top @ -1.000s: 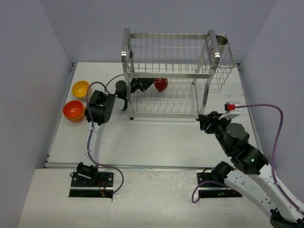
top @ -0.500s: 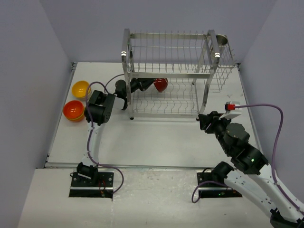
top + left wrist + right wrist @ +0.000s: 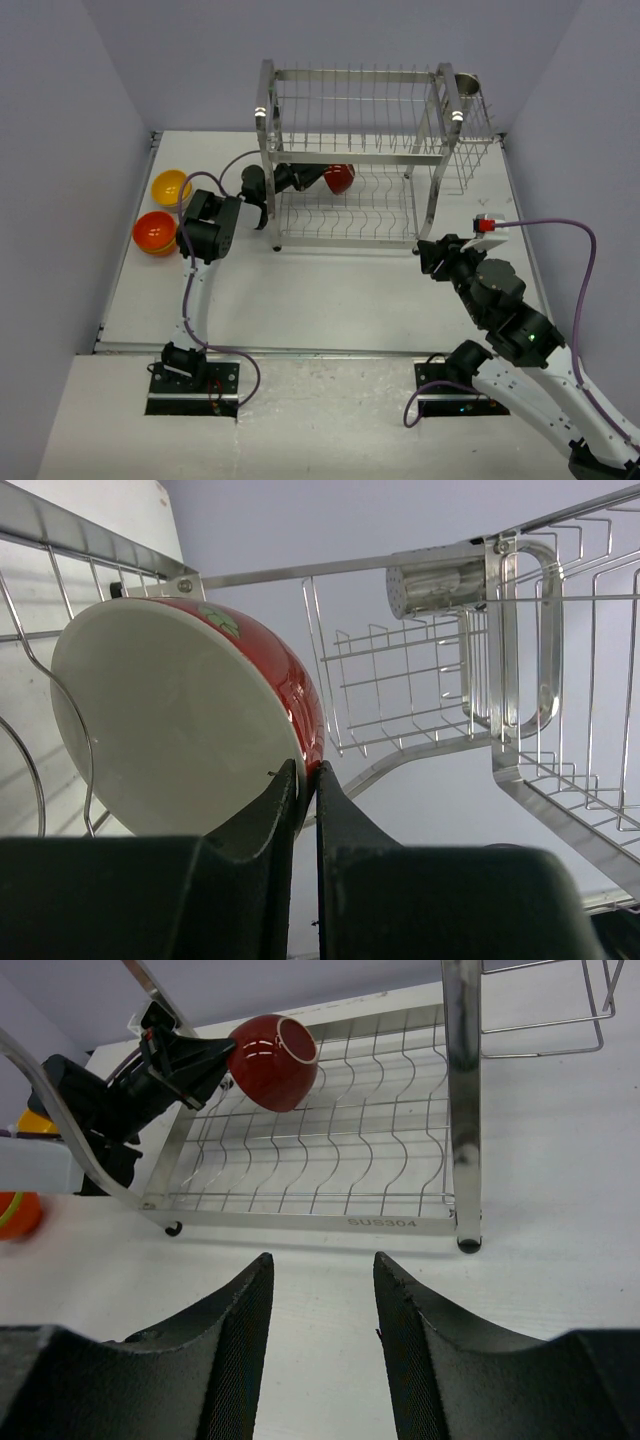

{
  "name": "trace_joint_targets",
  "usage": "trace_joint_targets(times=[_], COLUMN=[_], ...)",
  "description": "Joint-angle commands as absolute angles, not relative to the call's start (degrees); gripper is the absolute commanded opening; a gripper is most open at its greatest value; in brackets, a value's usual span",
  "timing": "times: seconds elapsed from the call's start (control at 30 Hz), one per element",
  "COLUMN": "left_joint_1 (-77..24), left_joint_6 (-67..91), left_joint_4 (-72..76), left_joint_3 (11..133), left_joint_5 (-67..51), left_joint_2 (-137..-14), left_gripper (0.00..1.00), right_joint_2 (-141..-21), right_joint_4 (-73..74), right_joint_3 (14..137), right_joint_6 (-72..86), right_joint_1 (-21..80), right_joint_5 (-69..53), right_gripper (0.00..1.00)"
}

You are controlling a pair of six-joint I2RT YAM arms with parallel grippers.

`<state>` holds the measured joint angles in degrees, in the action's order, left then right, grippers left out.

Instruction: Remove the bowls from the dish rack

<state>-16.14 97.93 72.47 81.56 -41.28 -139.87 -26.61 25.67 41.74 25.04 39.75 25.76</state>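
Red bowl (image 3: 341,179) alone in the dish rack (image 3: 350,75); yellow bowl (image 3: 170,186), orange bowl (image 3: 154,230) outside.

The dish rack (image 3: 350,157) stands at the far side of the counter (image 3: 330,290). One bowl (image 3: 339,178) is inside its lower tier, near the left end. On the counter left of the rack lie a far bowl (image 3: 170,186) and a near bowl (image 3: 155,232). A cup (image 3: 466,83) sits in the right side basket (image 3: 478,150).

The dish rack (image 3: 350,158) was bright polished steel wire and tube; the cup (image 3: 466,83) at its one o'clock corner was perforated shiny metal; the red bowl (image 3: 170,720) was glossy outside, matt cream-white inside; the table (image 3: 330,290) was smooth matt white; the right gripper (image 3: 320,1265) had matt black fingers (image 3: 235,1360), finely grained.
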Motion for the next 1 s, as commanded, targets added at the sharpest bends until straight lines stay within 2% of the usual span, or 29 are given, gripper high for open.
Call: trace_joint_targets(times=[0.0,0.6,0.97], left_joint_1=[-16.1,-16.2,-16.0], left_joint_6=[98.7,94.5,86.4], left_joint_4=[105.9,106.7,99.1], left_joint_3=[82.8,82.6,80.1], left_joint_5=[-46.6,-47.9,-50.4], left_joint_2=[-135.8,-134.0,-130.0], left_gripper=[0.00,0.00,0.00], right_joint_2=[-27.0,-27.0,-27.2], right_joint_4=[23.9,23.8,24.1], right_joint_3=[41.5,41.6,42.0], right_joint_6=[25.3,25.2,25.0], right_joint_1=[40.0,40.0,39.9], right_joint_5=[24.7,24.6,24.7], right_gripper=[0.46,0.46,0.46])
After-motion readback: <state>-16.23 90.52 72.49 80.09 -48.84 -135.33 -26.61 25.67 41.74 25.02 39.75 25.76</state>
